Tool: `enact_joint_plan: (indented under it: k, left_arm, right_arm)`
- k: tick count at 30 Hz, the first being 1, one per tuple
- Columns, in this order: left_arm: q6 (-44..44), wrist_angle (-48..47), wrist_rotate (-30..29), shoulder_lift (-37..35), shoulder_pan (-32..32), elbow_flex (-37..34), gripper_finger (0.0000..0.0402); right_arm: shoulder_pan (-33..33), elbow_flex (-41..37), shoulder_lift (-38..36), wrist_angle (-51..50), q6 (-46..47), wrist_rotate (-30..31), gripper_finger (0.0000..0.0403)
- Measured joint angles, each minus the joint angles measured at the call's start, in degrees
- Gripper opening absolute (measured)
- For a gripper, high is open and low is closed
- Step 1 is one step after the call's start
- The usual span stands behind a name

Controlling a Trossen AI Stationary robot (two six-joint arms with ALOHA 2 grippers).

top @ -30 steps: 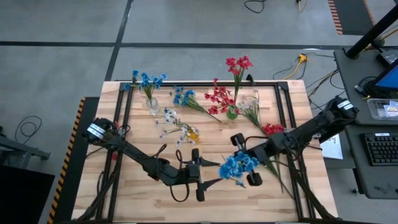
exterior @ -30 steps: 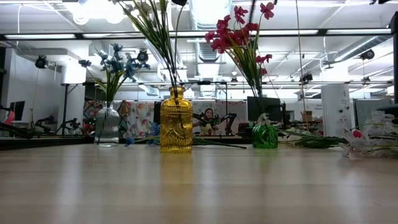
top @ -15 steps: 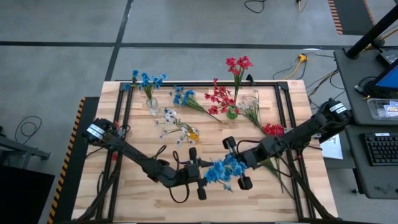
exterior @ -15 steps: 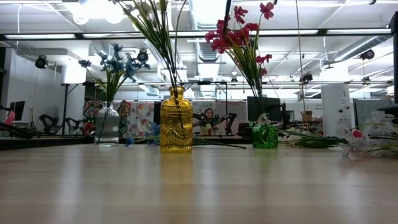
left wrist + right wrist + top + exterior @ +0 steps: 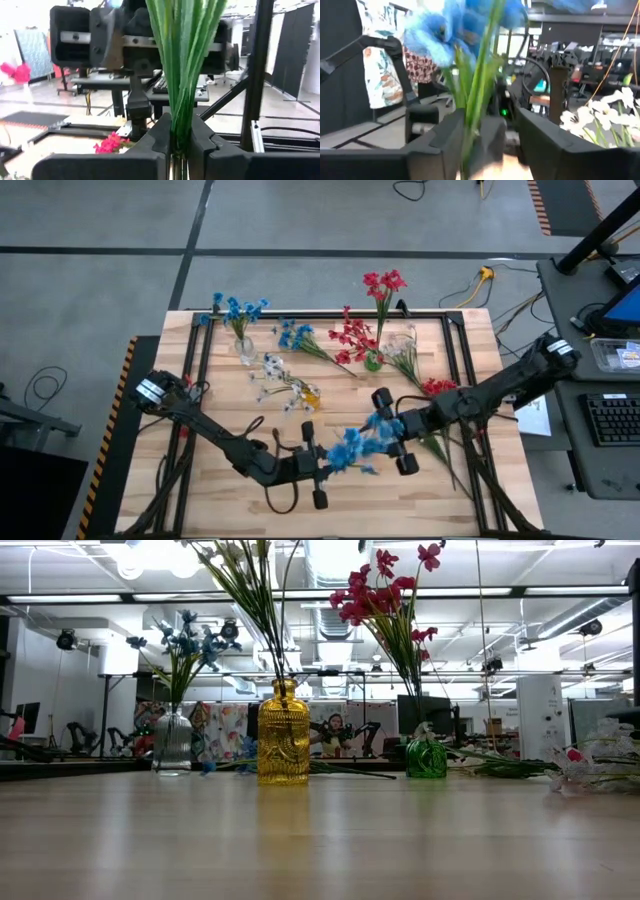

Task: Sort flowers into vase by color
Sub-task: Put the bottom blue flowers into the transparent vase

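Passing a blue sprig between tools
Left tool [image 5: 322, 464] was clamped on the blue flower [image 5: 350, 450] stems; right tool [image 5: 392, 430], just beside, stood parted around them.

The bench [image 5: 230, 515] is topped with pale wooden planks and framed by black metal rails [image 5: 455, 360]. It is set on a grey concrete floor [image 5: 100, 290] crossed by dark lines, with a yellow-and-black hazard strip [image 5: 120, 395] along one side. Loose cables [image 5: 490, 290] are seen lying on the floor. A desk [image 5: 600, 380] carrying a keyboard [image 5: 612, 420] and a laptop [image 5: 618, 305] is placed beside the bench. In the low view, an open workshop is shown under long strip lights [image 5: 500, 597] and exposed ceiling ducts [image 5: 335, 560]. A white cabinet [image 5: 540, 710] and dark monitors [image 5: 425, 710] are seen far behind.
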Motion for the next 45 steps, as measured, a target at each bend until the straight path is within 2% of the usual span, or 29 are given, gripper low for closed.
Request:
enact_joint_plan:
  k: [6,13,22,24,28,32,37,41,45]
  left_arm:
    - [5.90,-0.70,0.04,-5.05,-2.15,0.00,0.0004]
    - [10.53,-8.67,-1.44,-15.17,-3.40,-0.02,0.0004]
    - [18.56,-22.58,-12.39,-30.53,-3.06,-0.04,0.0005]
    - [20.69,-24.69,-14.88,-33.88,-3.06,-0.07,0.0005]
    - [23.07,-28.30,-16.06,-40.30,-2.83,-0.07,0.0005]
    - [23.92,-34.31,-16.41,-45.61,-0.73,-0.33,0.0005]
    - [23.89,-37.10,-16.57,-52.76,4.54,-3.56,0.0005]
    - [22.29,-37.62,-15.89,-59.42,9.82,-8.83,0.0005]
    - [16.82,-36.40,-12.47,-66.38,16.30,-15.92,0.0004]
  right_arm:
    - [0.00,0.00,-8.11,-13.20,1.73,0.13,0.0210]
    - [0.00,-0.02,-11.60,-23.92,5.00,0.09,0.0215]
    - [-0.02,-0.02,-9.09,-24.30,5.01,0.25,0.0215]
    - [-0.04,-0.02,-8.39,-24.16,4.97,1.91,0.0215]
    - [-0.17,-0.02,-7.10,-24.20,4.82,4.75,0.0214]
    - [-0.14,-0.02,-6.73,-23.96,3.92,4.96,0.0215]
    - [-0.14,-0.02,-6.73,-23.94,3.46,5.11,0.0215]
    - [-0.15,-0.02,-6.73,-23.94,3.32,5.90,0.0215]
    - [-0.15,-0.02,-6.73,-23.92,2.79,6.07,0.0214]
